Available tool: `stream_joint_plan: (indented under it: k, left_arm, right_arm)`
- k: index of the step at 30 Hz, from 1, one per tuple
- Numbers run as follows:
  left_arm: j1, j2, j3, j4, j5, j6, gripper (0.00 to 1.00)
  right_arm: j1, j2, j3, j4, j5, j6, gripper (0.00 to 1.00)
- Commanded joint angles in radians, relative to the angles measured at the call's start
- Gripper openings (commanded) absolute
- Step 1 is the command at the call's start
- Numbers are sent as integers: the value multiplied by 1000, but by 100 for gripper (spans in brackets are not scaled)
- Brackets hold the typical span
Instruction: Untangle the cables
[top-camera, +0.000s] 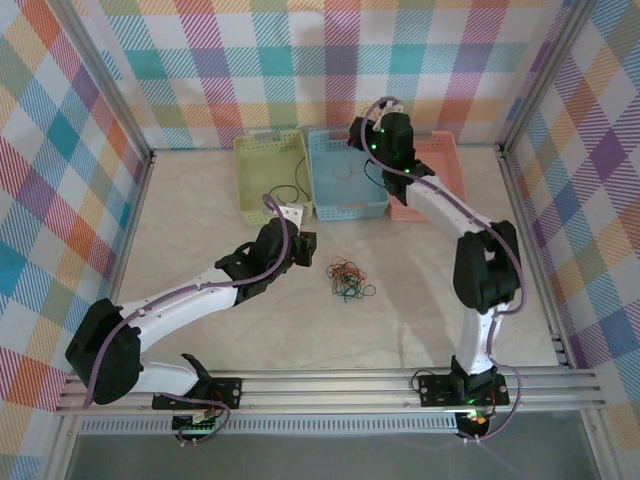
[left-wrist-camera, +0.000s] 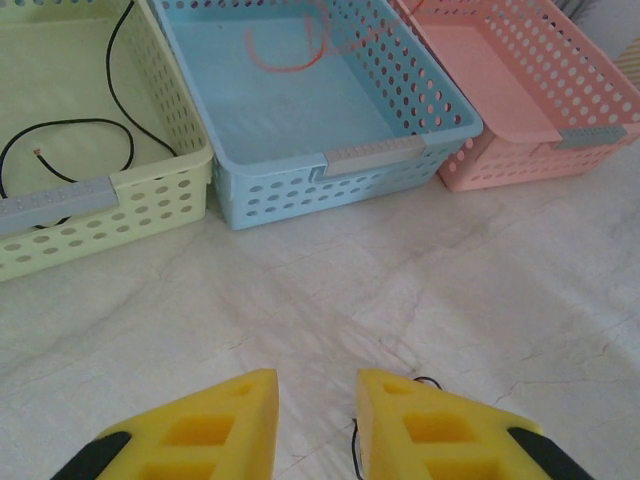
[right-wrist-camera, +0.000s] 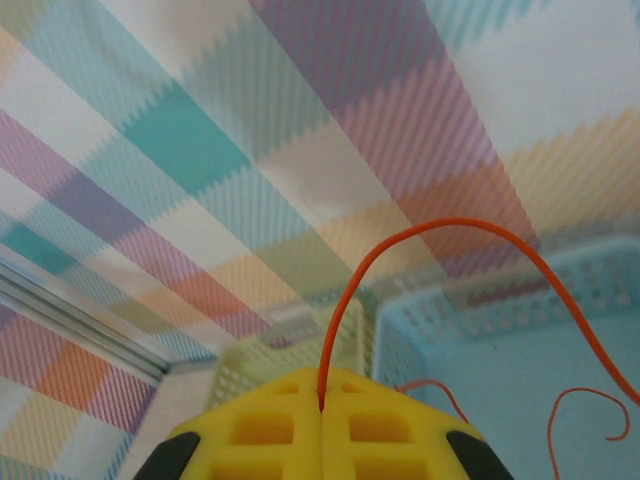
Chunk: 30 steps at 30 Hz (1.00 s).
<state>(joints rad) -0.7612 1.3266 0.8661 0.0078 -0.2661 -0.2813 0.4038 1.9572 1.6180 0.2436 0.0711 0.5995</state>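
Three baskets sit in a row at the far side of the table (top-camera: 190, 240): a green basket (top-camera: 250, 210), a blue basket (top-camera: 350, 210) and a pink basket (top-camera: 445, 150). Most of the cables (top-camera: 348, 281) lie in a small messy pile of red, green and black on the table, in front of the blue basket and between the two arms. One black cable (left-wrist-camera: 75, 128) lies curled in the green basket. One orange cable (right-wrist-camera: 420, 236) is pinched in the right gripper (right-wrist-camera: 322, 412), whose jaws are shut tight on it. That cable goes up in a bow and comes down into the blue basket, where more orange loops lie on the floor. The left gripper (left-wrist-camera: 316, 425) is well above the table, facing the baskets. Its jaws are a little apart, with bare table showing between them. A thin black wire (left-wrist-camera: 356, 452) lies just beside one of its fingers.
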Motion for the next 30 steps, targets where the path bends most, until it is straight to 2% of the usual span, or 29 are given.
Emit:
stream_joint_plan:
  k: [1, 3, 5, 10, 18, 24, 27, 30]
  left_arm:
    - [11, -2, -16, 43, 24, -16, 27]
    - [11, 2, -13, 41, 34, -17, 27]
    - [11, 4, -9, 39, 41, -20, 27]
    - [16, 3, -5, 27, 35, -23, 27]
    - [18, 15, 3, 21, 58, -47, 27]
    - [49, 16, 3, 23, 133, -120, 27]
    - [49, 8, 27, -21, 177, -135, 27]
    - [50, -20, 13, -51, 205, -152, 27]
  right_arm:
    - [-8, 72, 13, 30, -106, 9, 16]
    - [-8, 84, 9, 16, -143, -30, 29]
    - [-8, 60, -15, -12, -136, -45, 38]
    - [-8, -100, -134, -77, -141, -152, 45]
    - [0, -455, -500, -107, -294, -344, 48]
    - [51, -748, -808, -90, -313, -542, 45]
    - [59, -792, -891, -66, -345, -561, 38]
    - [89, -731, -848, -160, -367, -576, 37]
